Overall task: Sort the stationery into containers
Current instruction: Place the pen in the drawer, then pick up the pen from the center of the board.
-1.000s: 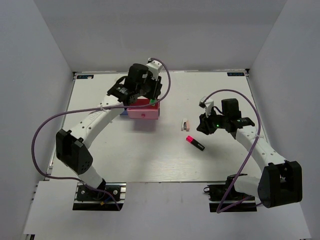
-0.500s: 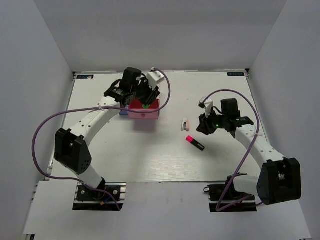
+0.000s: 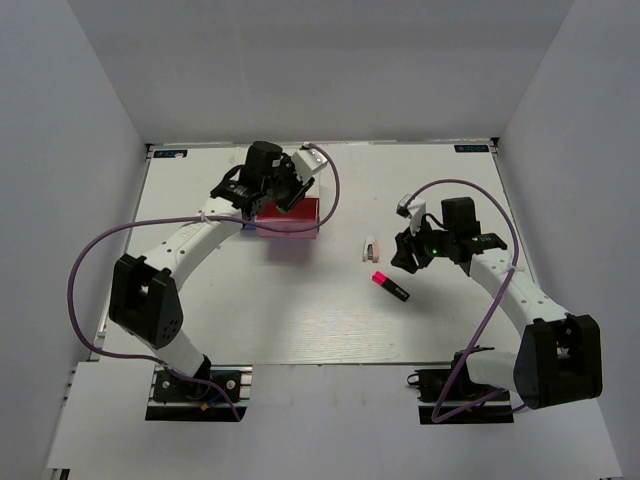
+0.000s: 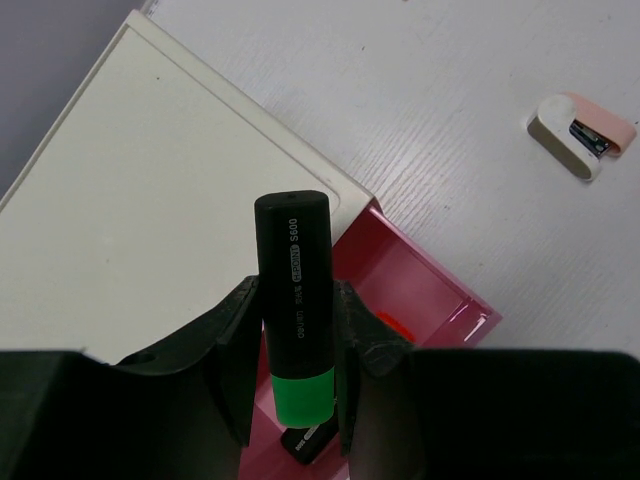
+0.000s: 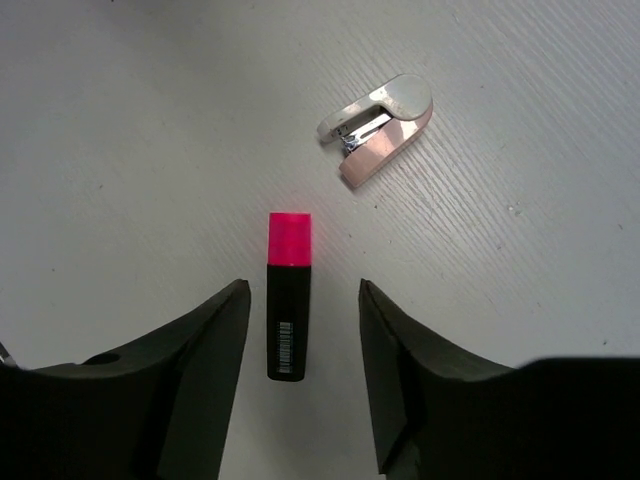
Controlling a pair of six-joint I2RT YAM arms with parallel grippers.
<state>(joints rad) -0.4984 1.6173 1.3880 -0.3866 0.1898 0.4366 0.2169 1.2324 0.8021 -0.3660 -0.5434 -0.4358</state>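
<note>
Both the left arm (image 3: 190, 240) and the right arm (image 3: 512, 292) have white shells on the long links and bulky black housings at the joints. A purple cable (image 3: 72, 283) loops loose beside each, running down to a black base plate (image 3: 190, 385). A small green light (image 3: 432, 238) glows on the right wrist. The left gripper (image 4: 295, 310) and right gripper (image 5: 302, 300) have matte black, blunt fingers

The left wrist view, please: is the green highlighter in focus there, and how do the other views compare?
Left wrist: the green highlighter is sharp, its barrel print legible, while the left gripper is dark, with little detail. Right wrist: the pink highlighter is crisp, barcode visible, under even light. Top external: soft, flat lighting, faint shadows.
</note>
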